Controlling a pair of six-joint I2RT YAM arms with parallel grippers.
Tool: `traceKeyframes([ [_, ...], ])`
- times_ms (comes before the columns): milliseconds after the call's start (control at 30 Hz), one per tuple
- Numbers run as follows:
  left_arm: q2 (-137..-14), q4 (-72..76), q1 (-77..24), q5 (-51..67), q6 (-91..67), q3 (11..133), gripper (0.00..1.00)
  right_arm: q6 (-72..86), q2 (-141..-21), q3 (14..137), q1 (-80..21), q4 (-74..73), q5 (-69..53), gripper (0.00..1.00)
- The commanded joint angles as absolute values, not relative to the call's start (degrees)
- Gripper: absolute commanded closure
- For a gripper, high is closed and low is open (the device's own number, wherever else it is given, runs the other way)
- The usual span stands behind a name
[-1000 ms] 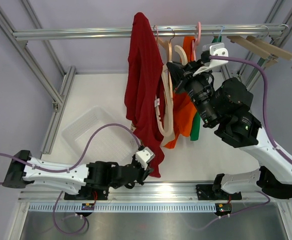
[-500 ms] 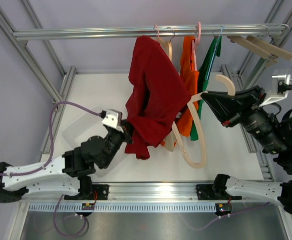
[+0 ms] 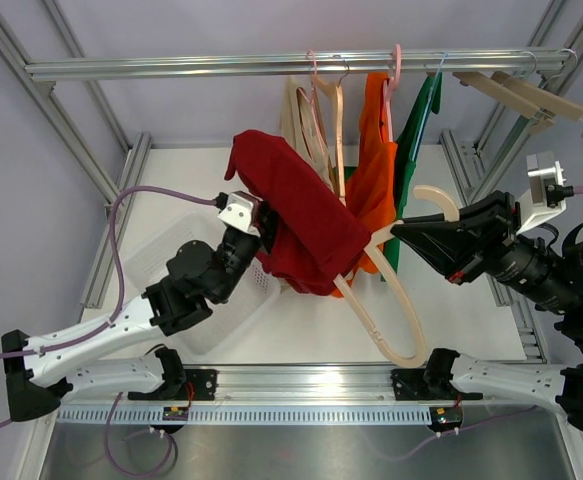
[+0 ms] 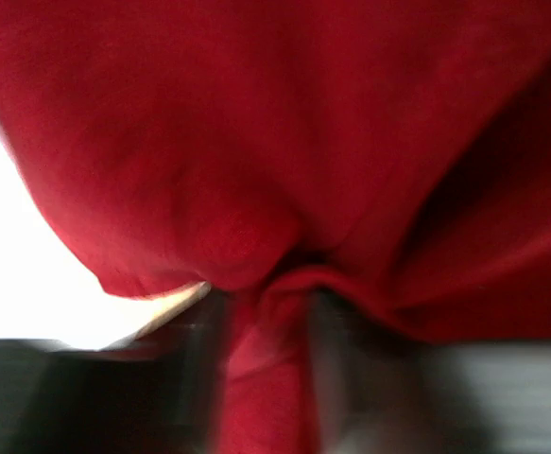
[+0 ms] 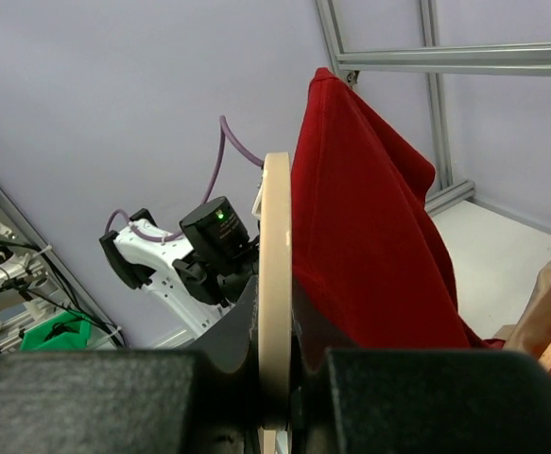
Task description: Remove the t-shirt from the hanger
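Observation:
The red t-shirt (image 3: 301,215) hangs bunched in mid-air above the clear bin, and it fills the left wrist view (image 4: 256,142). My left gripper (image 3: 264,232) is at its left side. In the left wrist view its blurred jaws (image 4: 266,378) stand apart with a fold of red cloth between them. My right gripper (image 3: 403,236) is shut on the beige wooden hanger (image 3: 386,310), which is off the rail. The hanger (image 5: 275,274) stands edge-on between the right gripper's (image 5: 277,374) fingers, with the t-shirt (image 5: 370,236) just beyond it. The shirt's lower right edge overlaps one hanger arm.
The metal rail (image 3: 221,67) at the back carries an orange shirt (image 3: 376,190), a green garment (image 3: 418,125) and bare wooden hangers (image 3: 321,130), with more hangers (image 3: 531,95) at far right. A clear plastic bin (image 3: 196,320) sits under my left arm.
The left arm has pulled the red t-shirt off the hanger and over the bin. Its jaws have parted. The right gripper has drawn the hanger off the rail to the right.

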State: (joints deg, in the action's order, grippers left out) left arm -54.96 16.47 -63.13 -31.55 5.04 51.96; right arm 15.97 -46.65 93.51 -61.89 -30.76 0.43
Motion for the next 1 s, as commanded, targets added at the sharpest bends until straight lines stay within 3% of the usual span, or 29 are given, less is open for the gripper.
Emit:
traceKeyframes([
  [0, -55.0, 24.0, -62.6, -28.1, 8.1, 55.4, 1.00, 16.9, -45.3, 94.7, -61.8, -28.4, -3.5, 1.00],
  [333, -51.4, 20.7, -61.3, -33.1, 9.5, 57.8, 1.00, 17.0, -40.4, 91.1, -61.7, -31.6, 5.0, 1.00],
  [667, -61.6, 5.5, -58.9, -31.3, 19.2, 91.9, 1.00, 25.8, -33.1, 80.3, -61.7, -43.0, 2.6, 1.00],
  [967, -66.4, -1.4, -51.6, -34.1, 25.3, 106.2, 1.00, 28.3, -29.2, 76.4, -61.7, -50.2, -1.5, 1.00],
])
